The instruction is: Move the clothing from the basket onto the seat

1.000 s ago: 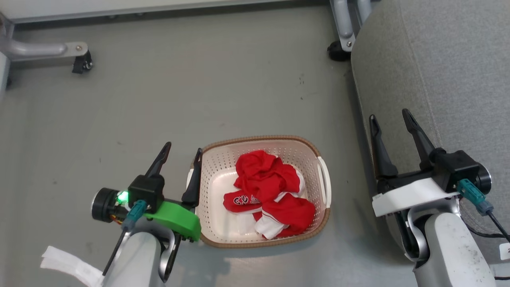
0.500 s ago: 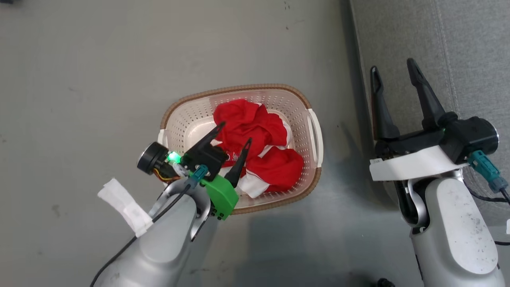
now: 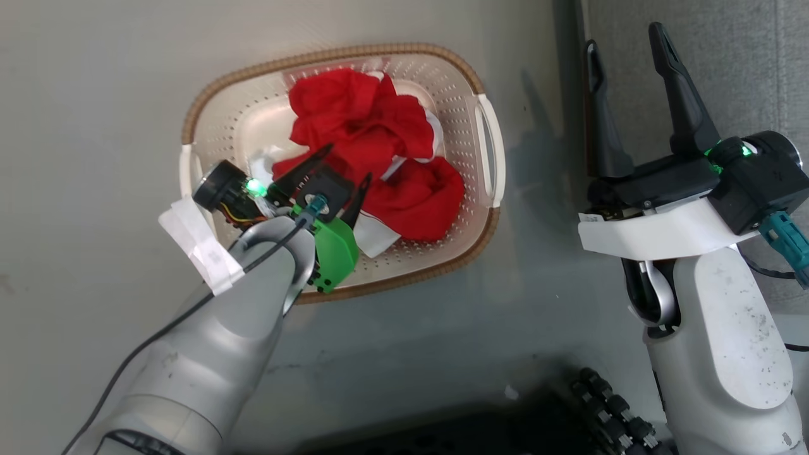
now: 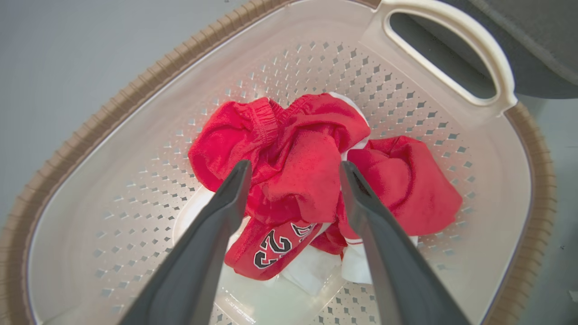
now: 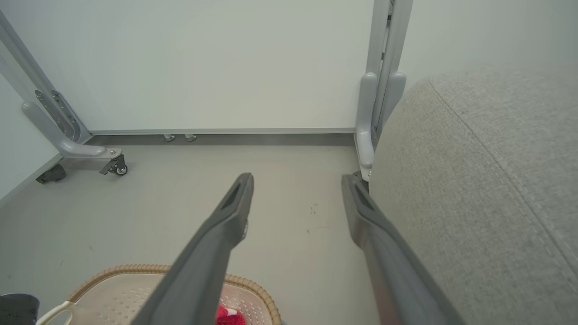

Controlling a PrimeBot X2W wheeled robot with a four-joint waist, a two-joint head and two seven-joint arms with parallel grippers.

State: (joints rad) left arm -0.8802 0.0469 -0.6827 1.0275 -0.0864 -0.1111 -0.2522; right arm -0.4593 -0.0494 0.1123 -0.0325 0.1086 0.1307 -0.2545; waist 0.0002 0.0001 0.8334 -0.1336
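Note:
The cream basket (image 3: 490,148) with its brown rim stands on the floor and holds the red clothing (image 3: 366,126), a crumpled heap with white parts. In the left wrist view the clothing (image 4: 302,176) shows a red piece with outlined numerals at its lower edge. My left gripper (image 3: 346,164) is open above the basket (image 4: 447,49), its fingers (image 4: 226,203) over the heap but not yet down at it. My right gripper (image 3: 622,35) hangs open and empty to the right of the basket, at the edge of the grey seat (image 3: 746,69).
In the right wrist view the seat (image 5: 487,180) fills the right side, and a white wall panel on a grey wheeled frame (image 5: 81,149) stands behind bare floor. A dark ribbed part of my base (image 3: 607,404) lies at the bottom of the head view.
The head camera has tilted down, so the basket sits higher in the picture. My left gripper has moved from beside the basket's left rim to above it, over the clothing. The right gripper stayed open.

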